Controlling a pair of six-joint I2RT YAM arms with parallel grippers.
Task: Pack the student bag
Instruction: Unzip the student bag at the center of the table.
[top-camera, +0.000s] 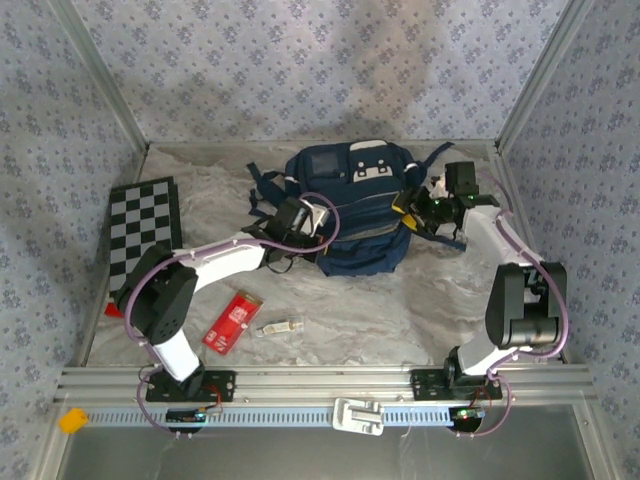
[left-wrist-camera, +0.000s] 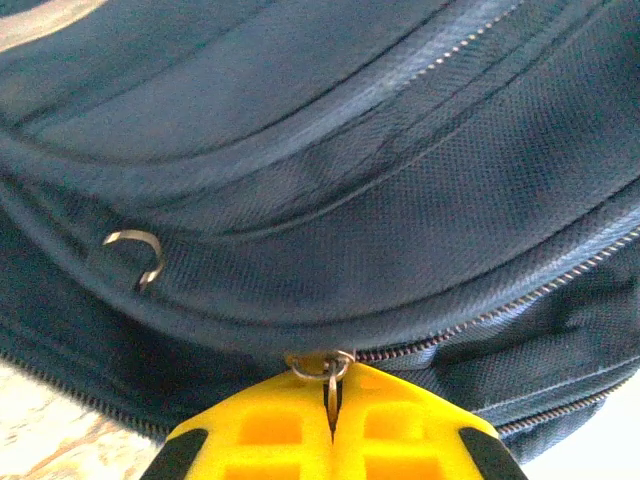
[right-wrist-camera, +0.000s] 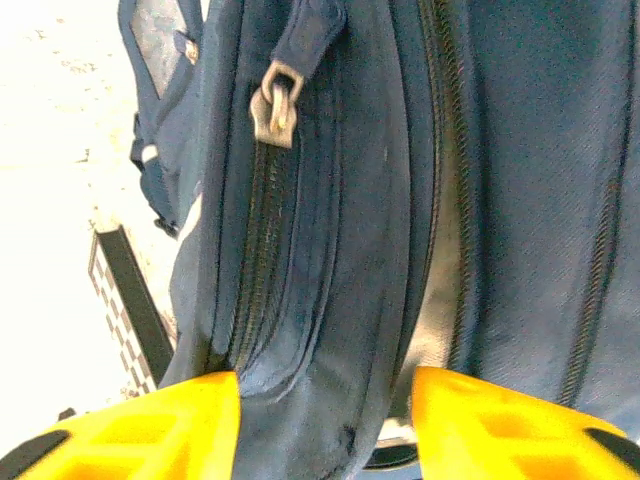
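The student bag (top-camera: 355, 215), a navy backpack with a white patch, lies at the back middle of the table. My left gripper (top-camera: 320, 226) is at its left lower side. In the left wrist view the yellow jaws (left-wrist-camera: 332, 405) are shut on the thin metal zipper pull (left-wrist-camera: 330, 388), which hangs from a ring on the bag (left-wrist-camera: 330, 150). My right gripper (top-camera: 410, 208) is at the bag's right side. Its yellow fingers (right-wrist-camera: 325, 420) stand apart, open, with a thick fold of the bag (right-wrist-camera: 330, 250) between them. A metal slider (right-wrist-camera: 272, 105) sits further along that fold.
A black-and-white checkerboard (top-camera: 145, 225) lies at the left. A red packet (top-camera: 232, 322) and a small pale object (top-camera: 280, 326) lie in front of the left arm. Loose bag straps (top-camera: 262, 195) trail left. Frame posts and patterned walls close in the table.
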